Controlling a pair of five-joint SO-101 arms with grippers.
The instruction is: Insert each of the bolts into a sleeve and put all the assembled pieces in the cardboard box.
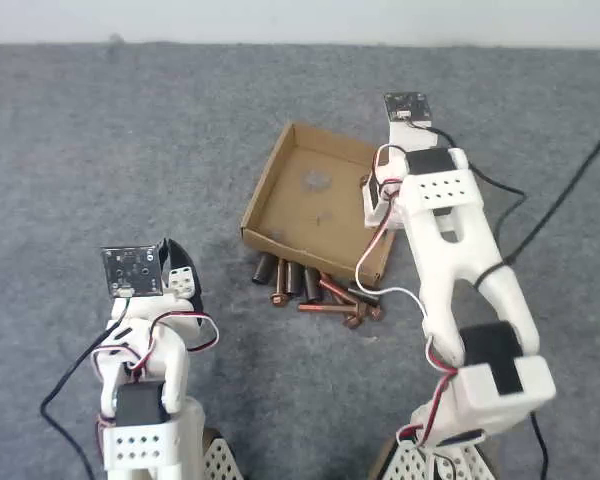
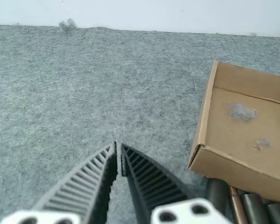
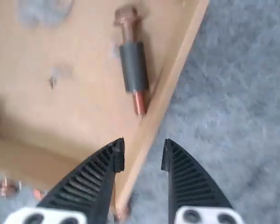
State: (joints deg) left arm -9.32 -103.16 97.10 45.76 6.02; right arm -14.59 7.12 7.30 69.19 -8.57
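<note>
Right gripper held open, empty, above cardboard box right wall; assembled piece laid inside, likely delivered. Loose bolts and sleeves piled below box, frame centre. Left gripper closed, empty, parked lower left.

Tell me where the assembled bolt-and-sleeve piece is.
The assembled piece lies on the floor of the cardboard box, beside the wall under the open right gripper, in the right wrist view.

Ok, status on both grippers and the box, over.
Left gripper shut, empty, over carpet. Right gripper open, over cardboard box wall. One assembled piece inside; loose bolts and sleeves piled outside.
</note>
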